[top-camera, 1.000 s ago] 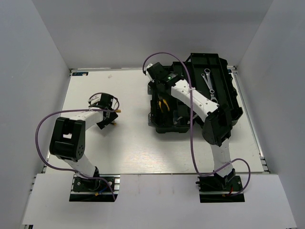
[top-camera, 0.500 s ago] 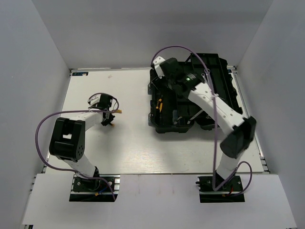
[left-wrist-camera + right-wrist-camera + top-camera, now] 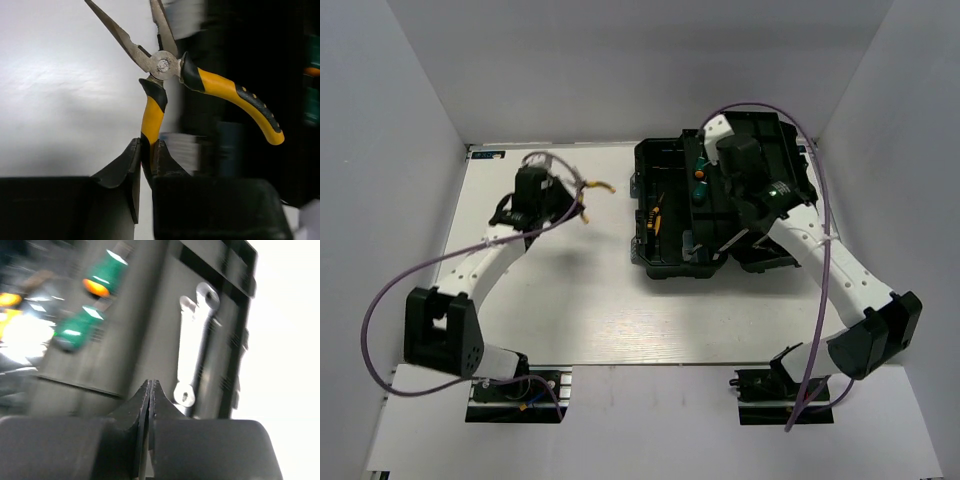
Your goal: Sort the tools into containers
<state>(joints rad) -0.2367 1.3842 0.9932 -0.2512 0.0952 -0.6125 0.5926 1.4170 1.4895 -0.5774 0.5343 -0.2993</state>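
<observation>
The left gripper (image 3: 145, 150) is pinching one handle of the yellow-handled pliers (image 3: 162, 65), their tips cut off ahead. The right gripper (image 3: 150, 386) is sitting closed, empty, a blurred silver wrench (image 3: 192, 355) just beyond.

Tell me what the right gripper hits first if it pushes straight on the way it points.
The shut right gripper would probably meet the black toolbox first, on bare plastic beside the silver wrench; depth is blurred.
</observation>
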